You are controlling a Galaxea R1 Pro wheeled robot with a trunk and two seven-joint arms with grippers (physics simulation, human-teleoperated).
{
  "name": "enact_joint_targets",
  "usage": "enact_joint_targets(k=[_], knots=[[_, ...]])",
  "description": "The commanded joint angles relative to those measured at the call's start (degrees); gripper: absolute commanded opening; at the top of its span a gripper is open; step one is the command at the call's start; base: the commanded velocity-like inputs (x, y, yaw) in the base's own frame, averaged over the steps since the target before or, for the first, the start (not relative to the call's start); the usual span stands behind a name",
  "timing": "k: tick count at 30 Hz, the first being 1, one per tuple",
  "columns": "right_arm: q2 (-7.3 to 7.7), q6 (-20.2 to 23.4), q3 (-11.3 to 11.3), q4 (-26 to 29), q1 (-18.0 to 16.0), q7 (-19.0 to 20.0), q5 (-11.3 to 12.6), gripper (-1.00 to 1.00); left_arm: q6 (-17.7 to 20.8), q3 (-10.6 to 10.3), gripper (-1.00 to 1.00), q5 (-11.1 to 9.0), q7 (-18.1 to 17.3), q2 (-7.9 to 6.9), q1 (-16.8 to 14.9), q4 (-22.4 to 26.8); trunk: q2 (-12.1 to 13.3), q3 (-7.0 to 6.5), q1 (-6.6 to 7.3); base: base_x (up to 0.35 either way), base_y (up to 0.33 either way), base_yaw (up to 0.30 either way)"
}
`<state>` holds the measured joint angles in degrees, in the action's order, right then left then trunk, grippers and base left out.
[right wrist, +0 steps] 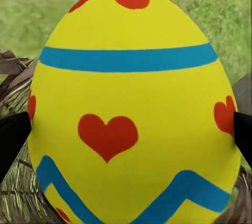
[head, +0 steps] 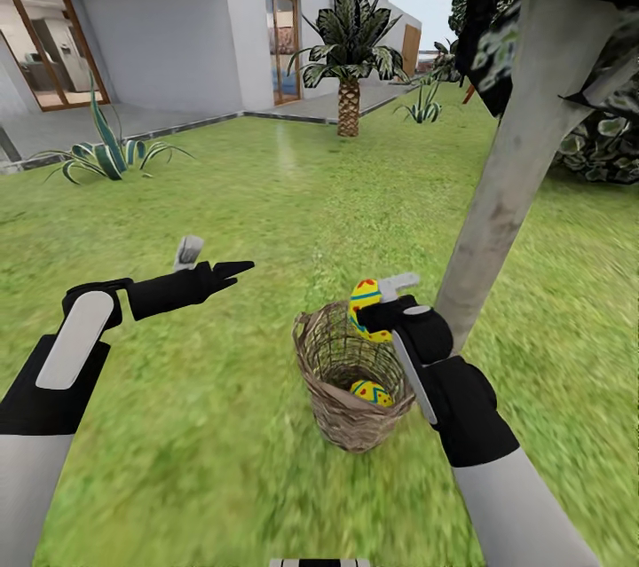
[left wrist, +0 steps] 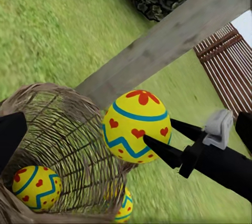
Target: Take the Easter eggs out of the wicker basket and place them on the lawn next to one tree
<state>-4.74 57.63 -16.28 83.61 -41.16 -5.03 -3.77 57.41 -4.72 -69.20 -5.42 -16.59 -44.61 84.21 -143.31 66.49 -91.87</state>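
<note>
The right pincer (head: 377,311) is clenched on one Easter egg (head: 366,308) — its two dark fingers press the egg's sides, seen at both edges of the right wrist view, where the egg (right wrist: 131,108) stands upright with a blue band, red hearts and a blue zigzag. The held egg hangs just above the rim of the wicker basket (head: 330,407), on the side of the basket nearest the tree (head: 510,185), whose pale grey trunk rises just beyond the pincer.

Below the right pincer, inside the basket, lies a second egg (head: 371,391). The left wrist view shows that basket (left wrist: 63,129) from the side, with one egg (left wrist: 35,188) resting inside on the bottom and another egg (left wrist: 124,208) seen through the weave, low on the side toward the trunk; the lifted egg (left wrist: 136,125) sits between the black fingers (left wrist: 165,150) of the right pincer, in front of the trunk (left wrist: 168,45).

The left pincer (head: 213,265) is released — its fingers parted and grasping nothing — and hovers over the lawn (head: 222,194), well apart from the basket on the side away from the tree. Beyond it stand a palm (head: 349,61) and the white house (head: 177,8).
</note>
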Motion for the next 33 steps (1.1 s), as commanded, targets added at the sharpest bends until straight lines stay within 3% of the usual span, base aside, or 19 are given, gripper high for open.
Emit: enact_joint_targets(k=[1,26,33], knots=[[-0.18,0.3,-0.1,0.3,0.0,0.0,-0.4,-1.0,0.1,0.0,1.0,0.6,-0.6,-0.01,0.0,0.0,0.0,0.05,0.02,-0.056,0.0,0.0],[-0.14,-0.7,-0.1,0.4,-1.0,0.0,-0.5,-1.0,-0.1,0.0,1.0,0.6,-0.6,-0.05,0.0,-0.1,0.0,0.05,0.02,-0.007,0.0,0.0],[-0.61,-0.7,-0.6,0.2,-1.0,-0.2,-0.5,-1.0,0.0,0.1,1.0,0.5,-2.2,-0.08,0.0,-0.1,0.0,0.05,0.02,0.0,0.0,0.0]])
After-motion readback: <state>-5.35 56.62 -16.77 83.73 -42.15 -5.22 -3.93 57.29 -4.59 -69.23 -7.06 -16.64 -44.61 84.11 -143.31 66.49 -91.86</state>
